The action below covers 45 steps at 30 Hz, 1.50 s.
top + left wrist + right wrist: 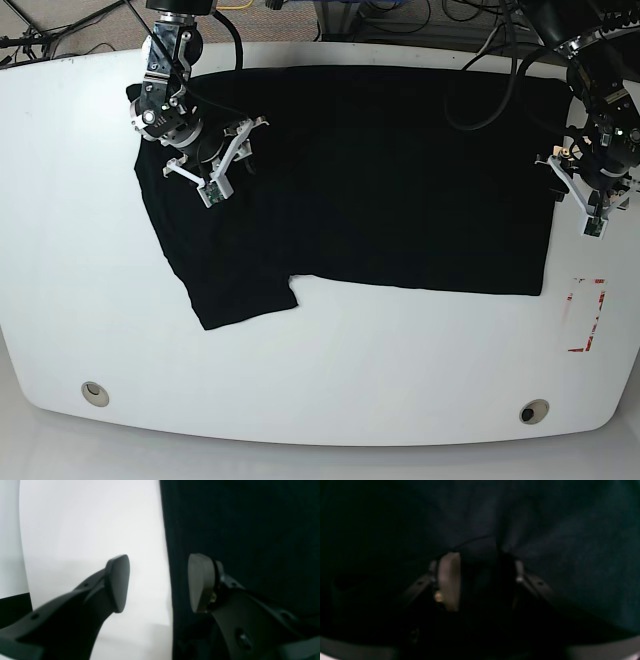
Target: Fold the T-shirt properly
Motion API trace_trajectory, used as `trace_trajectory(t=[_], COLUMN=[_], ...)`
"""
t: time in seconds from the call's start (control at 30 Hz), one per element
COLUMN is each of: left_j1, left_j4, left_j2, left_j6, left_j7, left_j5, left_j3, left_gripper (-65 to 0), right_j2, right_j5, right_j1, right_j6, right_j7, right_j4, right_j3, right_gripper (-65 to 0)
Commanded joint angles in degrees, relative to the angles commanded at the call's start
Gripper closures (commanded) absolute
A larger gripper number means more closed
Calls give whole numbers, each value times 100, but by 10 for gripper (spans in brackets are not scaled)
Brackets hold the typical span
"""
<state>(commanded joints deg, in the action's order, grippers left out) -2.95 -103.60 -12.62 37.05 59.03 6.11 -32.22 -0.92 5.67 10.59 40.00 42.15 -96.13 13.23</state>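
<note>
Left gripper (pixel 158 582), jaws apart and empty, straddling the straight hem edge of the plain matte-black short-sleeved T-shirt (pixel 240 530); one pad over bare white tabletop (pixel 82 525), the other over cloth. Right gripper (pixel 480 580) low on the fabric near the far-left shoulder, jaws parted with dark folds gathered between (whether truly pinched, impossible to tell). Shirt lying flat across the far half of the white table, one sleeve (pixel 235 290) reaching toward the near left.

Likely trouble: closing at the hem and catching one layer only, or none, so the fold drags crooked; uneven lifts between the two sides bunching the cloth.

Left arm at the scene's right edge, wrist angled down; right arm reaching in from the far left, tilted over the shoulder.
</note>
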Motion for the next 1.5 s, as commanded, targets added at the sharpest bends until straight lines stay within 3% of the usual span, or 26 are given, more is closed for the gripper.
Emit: trace_trajectory(t=[0.1,0.23,0.47,0.7,1.5], left_j1=[0,0,0,0,0], left_j4=[0,0,9,9,316], left_j2=[0,0,-9,-9,-18], left_j6=[0,0,0,0,0], left_j7=[0,0,0,0,-9], left_j5=[0,0,0,0,0], left_j3=[0,0,0,0,0], left_gripper=[-346,-346,-346,-346,-346], right_j2=[0,0,0,-18,-18], right_j5=[0,0,-9,-9,-9], right_j1=[0,0,9,9,53], right_j6=[0,0,0,0,0], right_j7=[0,0,0,0,0], right_j4=[-9,-53,-281,-255,-492], right_j3=[-88,-97,-62,-44,-44], right_gripper=[-25,-2,-55,-193,-200])
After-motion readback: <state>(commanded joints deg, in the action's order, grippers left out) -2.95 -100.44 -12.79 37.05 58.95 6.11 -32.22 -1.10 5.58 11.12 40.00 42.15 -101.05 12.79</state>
